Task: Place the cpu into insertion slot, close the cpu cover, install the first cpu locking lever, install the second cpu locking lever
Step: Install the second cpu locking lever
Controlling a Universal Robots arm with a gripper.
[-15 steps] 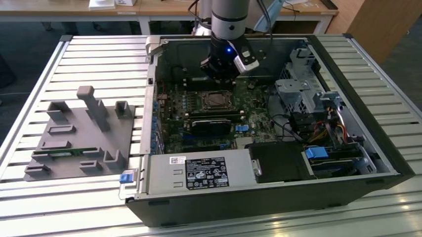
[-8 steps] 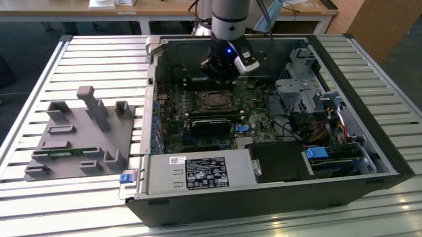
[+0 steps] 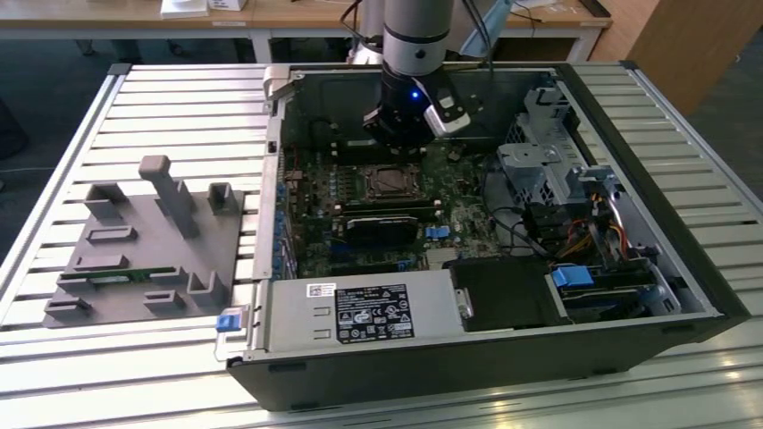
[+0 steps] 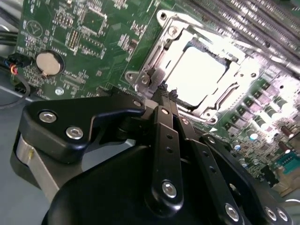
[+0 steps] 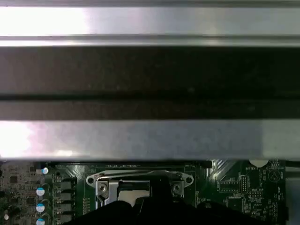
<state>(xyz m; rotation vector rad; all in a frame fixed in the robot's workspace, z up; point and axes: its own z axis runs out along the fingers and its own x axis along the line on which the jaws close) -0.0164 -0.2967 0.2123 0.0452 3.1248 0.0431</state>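
Note:
The cpu [image 4: 194,75] lies flat in the insertion slot [image 3: 388,183] on the green motherboard, its silvery face glaring bright. The cpu cover [image 4: 236,89], a thin metal frame, lies around the chip's face. My gripper [image 4: 166,91] has its black fingers [image 4: 161,136] pressed together with nothing between them, the tips hovering at the socket's edge beside a small metal lever tab [image 4: 151,77]. In the exterior view the gripper [image 3: 406,143] hangs just behind the socket inside the open computer case. The first wrist view shows the socket frame [image 5: 140,185] partly behind the dark gripper body.
The open black case [image 3: 667,259] walls in the motherboard. A black card [image 3: 381,225] sits just in front of the socket, with drive cages and cables [image 3: 560,179] on the exterior view's right. A grey fixture block [image 3: 143,241] stands on the slatted table at the exterior view's left. A coin battery [image 4: 48,63] lies on the board.

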